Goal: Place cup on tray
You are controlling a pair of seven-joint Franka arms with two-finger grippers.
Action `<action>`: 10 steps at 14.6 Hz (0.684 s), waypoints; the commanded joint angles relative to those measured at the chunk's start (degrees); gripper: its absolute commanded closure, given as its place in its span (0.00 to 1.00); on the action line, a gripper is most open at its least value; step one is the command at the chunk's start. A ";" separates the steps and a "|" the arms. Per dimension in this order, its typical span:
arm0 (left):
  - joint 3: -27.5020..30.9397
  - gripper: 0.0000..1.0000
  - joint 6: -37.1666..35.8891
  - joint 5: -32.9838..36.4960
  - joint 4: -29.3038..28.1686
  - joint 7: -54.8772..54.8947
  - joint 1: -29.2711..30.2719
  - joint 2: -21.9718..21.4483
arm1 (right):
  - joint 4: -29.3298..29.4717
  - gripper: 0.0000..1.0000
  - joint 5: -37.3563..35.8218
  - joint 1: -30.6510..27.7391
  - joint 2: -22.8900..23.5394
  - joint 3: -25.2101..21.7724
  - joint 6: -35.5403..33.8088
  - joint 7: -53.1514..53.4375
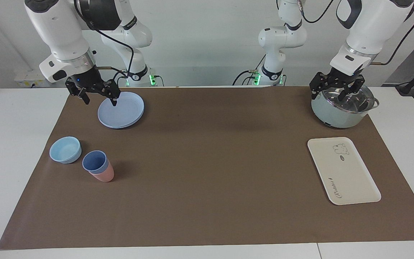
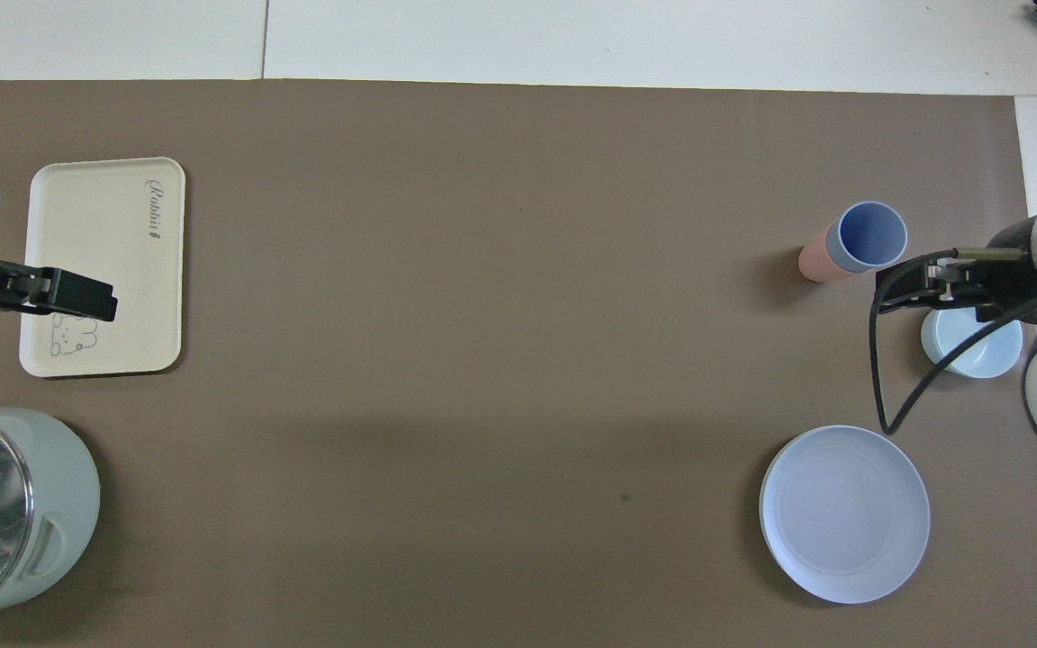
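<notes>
The periwinkle-blue cup (image 1: pixel 94 160) sits nested inside a salmon-pink tumbler (image 1: pixel 103 176) on the brown mat at the right arm's end; the pair stands upright. It also shows in the overhead view (image 2: pixel 872 236). The cream tray (image 1: pixel 340 172) with the bear drawing lies flat and bare at the left arm's end, and shows in the overhead view (image 2: pixel 95 243). My right gripper (image 1: pixel 100 102) hangs open and empty, well above the mat near the cup. My left gripper (image 1: pixel 327 98) hangs open and empty over the tray's end nearest the robots.
A round blue plate (image 1: pixel 120 109) lies nearer to the robots than the cup. A light-blue low bowl (image 1: pixel 65 149) stands beside the cup, toward the table's end. A pale green pot with a glass lid (image 1: pixel 343 111) stands nearer to the robots than the tray.
</notes>
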 commanded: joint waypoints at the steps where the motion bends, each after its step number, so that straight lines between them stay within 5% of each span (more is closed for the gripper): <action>1: -0.22 0.00 -0.49 -0.46 -1.31 0.56 0.56 -1.51 | 0.13 0.00 1.69 -1.05 -0.31 0.45 -0.92 -1.16; 10: -0.22 0.00 -0.49 -0.46 -1.31 0.56 0.56 -1.51 | -0.31 0.02 1.60 -1.75 -0.22 -0.17 1.78 -1.16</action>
